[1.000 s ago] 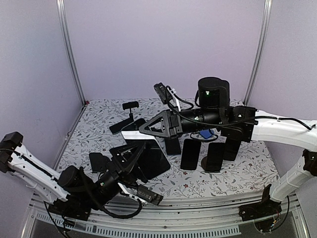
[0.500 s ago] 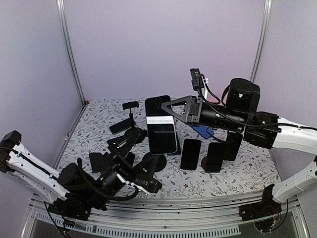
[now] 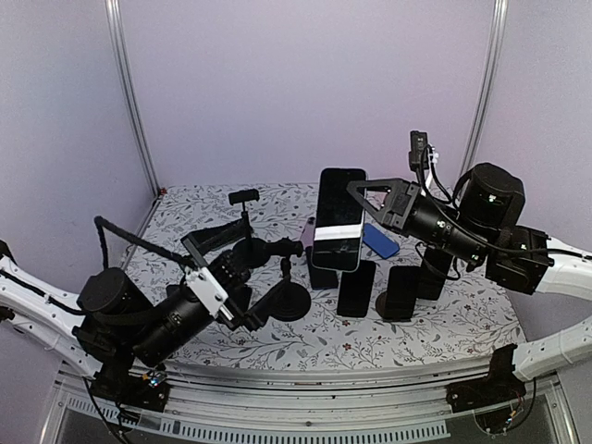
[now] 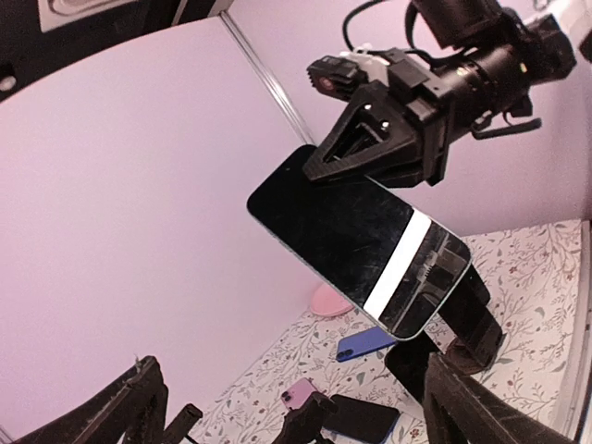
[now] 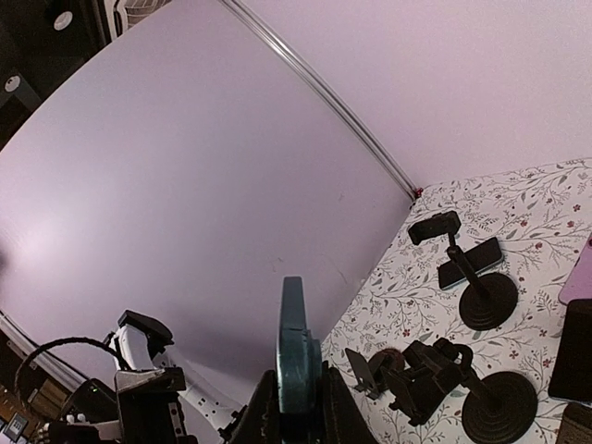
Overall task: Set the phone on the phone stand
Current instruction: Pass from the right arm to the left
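Right gripper (image 3: 359, 205): clamps one phone (image 3: 338, 217) (aloft) | left gripper (image 3: 266, 280): jaws wide | table (image 3: 462, 324): one blue phone (image 3: 381, 242)

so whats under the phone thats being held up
Dark phones, a blue phone and a pink phone on the floral table; the held phone hides part of the pink one.

We saw that the phone (image 3: 338, 217) was black with a white reflection and a teal edge. The table (image 3: 444, 324) was white with grey vines and tiny red flowers. A second phone (image 3: 379, 242) was blue, the stand (image 3: 296, 303) black.
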Motion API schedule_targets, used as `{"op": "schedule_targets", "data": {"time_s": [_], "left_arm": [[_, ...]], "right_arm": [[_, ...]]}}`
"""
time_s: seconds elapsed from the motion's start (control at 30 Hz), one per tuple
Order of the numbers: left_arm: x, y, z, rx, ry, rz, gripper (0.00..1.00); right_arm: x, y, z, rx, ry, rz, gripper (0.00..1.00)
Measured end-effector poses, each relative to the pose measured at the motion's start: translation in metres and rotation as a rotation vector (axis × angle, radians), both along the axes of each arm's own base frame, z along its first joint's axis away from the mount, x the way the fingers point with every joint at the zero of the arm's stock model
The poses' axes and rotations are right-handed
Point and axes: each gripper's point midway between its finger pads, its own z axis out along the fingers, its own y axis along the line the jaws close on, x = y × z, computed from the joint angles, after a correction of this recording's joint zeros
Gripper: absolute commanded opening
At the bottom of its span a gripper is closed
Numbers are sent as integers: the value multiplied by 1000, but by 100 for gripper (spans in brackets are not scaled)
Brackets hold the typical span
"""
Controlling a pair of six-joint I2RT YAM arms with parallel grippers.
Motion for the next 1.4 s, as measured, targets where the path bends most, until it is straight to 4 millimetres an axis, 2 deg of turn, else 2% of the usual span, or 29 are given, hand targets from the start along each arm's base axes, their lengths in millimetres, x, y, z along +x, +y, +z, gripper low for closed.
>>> {"op": "schedule_targets", "data": {"time_s": [0.2, 0.33, 0.47, 0.67, 1.0, 1.13, 1.27, 1.4], "left_arm": [[26, 23, 11, -212, 279, -60, 97], [49, 40, 10, -346, 459, -88, 95], [71, 50, 0, -443, 637, -115, 94], [89, 51, -23, -506, 881, -172, 90], [83, 46, -31, -551, 1061, -287, 86], [82, 47, -41, -547, 1089, -284, 80], [80, 46, -43, -537, 1095, -290, 72], [75, 41, -41, -519, 1098, -335, 65]], "right_arm": [[0, -14, -4, -2, -13, -39, 2], [-1, -17, -10, -17, -21, -40, 2], [-5, -19, -13, -26, -32, -28, 2], [-10, -16, -18, -33, -40, 8, 2], [-14, -4, -23, -50, -69, 60, 2], [-14, 5, -31, -85, -89, 83, 2], [-17, 22, -35, -122, -124, 139, 2], [-24, 42, -30, -120, -172, 229, 2]]}}
